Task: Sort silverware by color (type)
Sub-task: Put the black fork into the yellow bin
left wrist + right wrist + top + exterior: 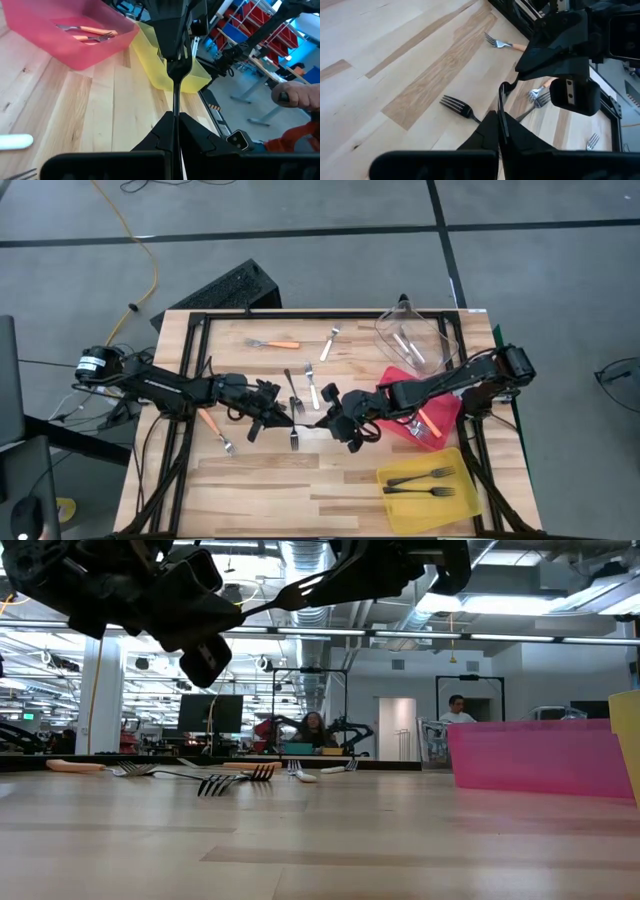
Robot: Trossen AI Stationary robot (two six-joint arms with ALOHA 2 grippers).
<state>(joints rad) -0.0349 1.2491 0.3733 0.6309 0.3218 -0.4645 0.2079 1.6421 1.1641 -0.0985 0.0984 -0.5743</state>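
A black fork (pixel 304 421) hangs in the air over the table's middle, level between my two grippers. My left gripper (pixel 281 416) comes from the left and is shut on the fork's handle end. My right gripper (pixel 328 420) comes from the right and is shut on its head end. Below them, loose forks lie flat on the wood: two with orange handles (pixel 276 343) (pixel 215 430), pale ones (pixel 312 386) (pixel 330 340) and black ones (pixel 293 392) (pixel 294 437). My left gripper pinches the black fork's thin handle (pixel 176 107) between its two fingers, coming nearly level from the table's left and lying along the fork. The fork is clear of the table. My right gripper pinches the fork's other end (pixel 502 102) between its two fingers. It slants down from the table's right, along the fork; in the left wrist view its fingers (pixel 170 35) close just past the widened head (pixel 176 71).
A red bin (pixel 398 376) with orange-handled forks stands right of centre. A yellow bin (pixel 462 492) holding two black forks is at the near right. A clear bin (pixel 412 330) with pale forks is at the far right. People show in the room beyond the table.
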